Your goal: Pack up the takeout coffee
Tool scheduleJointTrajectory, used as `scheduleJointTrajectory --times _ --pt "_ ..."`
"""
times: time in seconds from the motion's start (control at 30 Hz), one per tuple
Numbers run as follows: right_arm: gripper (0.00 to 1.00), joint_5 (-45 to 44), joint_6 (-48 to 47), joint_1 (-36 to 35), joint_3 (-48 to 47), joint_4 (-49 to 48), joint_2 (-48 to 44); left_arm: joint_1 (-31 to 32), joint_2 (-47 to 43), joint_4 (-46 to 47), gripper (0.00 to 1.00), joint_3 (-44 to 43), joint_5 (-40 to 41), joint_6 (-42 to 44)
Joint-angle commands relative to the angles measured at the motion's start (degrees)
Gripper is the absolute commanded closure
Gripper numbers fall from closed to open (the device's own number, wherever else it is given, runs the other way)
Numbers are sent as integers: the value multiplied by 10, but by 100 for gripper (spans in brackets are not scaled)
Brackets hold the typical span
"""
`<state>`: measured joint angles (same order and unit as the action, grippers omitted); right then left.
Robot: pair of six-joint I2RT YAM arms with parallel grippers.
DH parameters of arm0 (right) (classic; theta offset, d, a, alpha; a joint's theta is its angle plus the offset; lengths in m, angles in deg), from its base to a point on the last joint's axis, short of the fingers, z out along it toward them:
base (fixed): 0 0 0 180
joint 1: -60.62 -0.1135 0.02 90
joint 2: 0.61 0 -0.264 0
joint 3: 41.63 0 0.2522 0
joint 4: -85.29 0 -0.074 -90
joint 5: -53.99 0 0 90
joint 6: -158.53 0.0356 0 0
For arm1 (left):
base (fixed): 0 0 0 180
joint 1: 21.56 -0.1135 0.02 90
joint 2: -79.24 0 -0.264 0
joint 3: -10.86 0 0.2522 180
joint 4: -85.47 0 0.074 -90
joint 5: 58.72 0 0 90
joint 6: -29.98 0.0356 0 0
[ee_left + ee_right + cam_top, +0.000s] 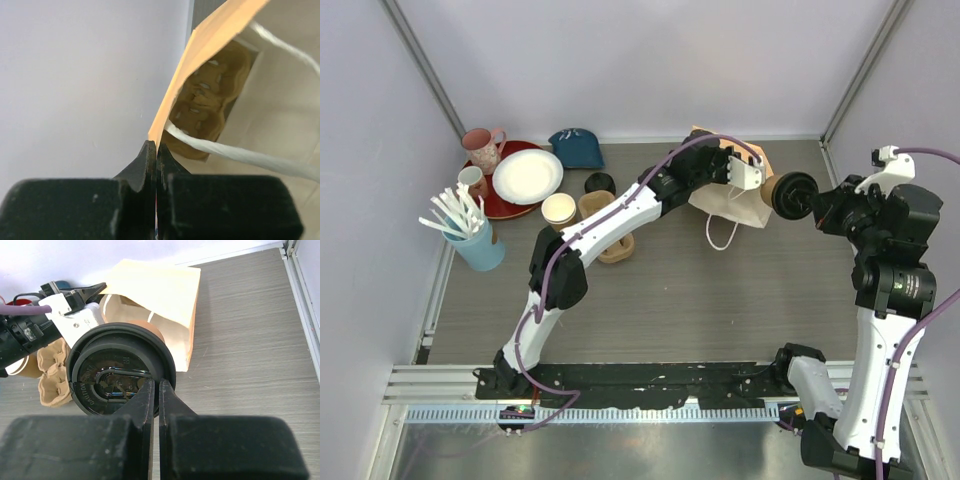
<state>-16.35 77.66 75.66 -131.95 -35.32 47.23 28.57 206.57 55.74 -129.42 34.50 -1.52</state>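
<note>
Takeout coffee: tan paper cup under a round black lid, tipped on its side and lifted clear of the table. Lid toward the right arm, base toward the open mouth of the paper bag. Just outside that mouth, not yet in.

Paper bag lying on its side, tan outside, white inside, white cord handles trailing out. Deep within, in the left wrist view, a brown pulp cup carrier against the bag's bottom.

Right gripper grasping the takeout coffee, fingers clenched almost together on the lower rim of the lid. Left gripper clamped tight on the paper edge at the upper lip of the bag's mouth.

Left of the bag, partly under the left arm, a second pulp carrier flat on the table. Beside it what looks like a second black-lidded cup, upright, and a lidless tan cup, cream-coloured inside. Farther left a red plate bearing a white plate, with a pink mug at its far rim and a small cup at its left. Near the left wall a blue tumbler stuffed with white plastic cutlery. By the back wall a dark blue cloth bundle.

Grey wood-grain tabletop, hemmed by pale walls at the back and both sides.
</note>
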Motion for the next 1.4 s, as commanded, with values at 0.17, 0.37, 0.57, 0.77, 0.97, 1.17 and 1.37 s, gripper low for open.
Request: scheduleJointTrajectory --times 0.17,0.37,0.57,0.77,0.97,1.17,1.37 --pt "99 27 -17 -12 88 -75 -32 -2 -35 -100 100 2 -27 -95" --pt "99 12 -53 -35 141 -113 -44 -2 -45 -141 100 16 -22 -173" --pt "99 19 -58 -36 181 -170 -24 -3 -49 -186 100 -16 -27 -247" --pt "99 79 -57 -35 236 -230 -70 -7 -43 -182 100 -36 0 -284" --pt "99 81 -77 -36 242 -211 -97 -25 -27 -193 100 -65 -13 -331" --pt "99 100 -77 -36 309 -272 -119 -33 -37 -203 100 -65 -54 -352" --pt "99 86 -55 -36 347 -363 -100 -33 -45 -216 100 -50 -107 -356"
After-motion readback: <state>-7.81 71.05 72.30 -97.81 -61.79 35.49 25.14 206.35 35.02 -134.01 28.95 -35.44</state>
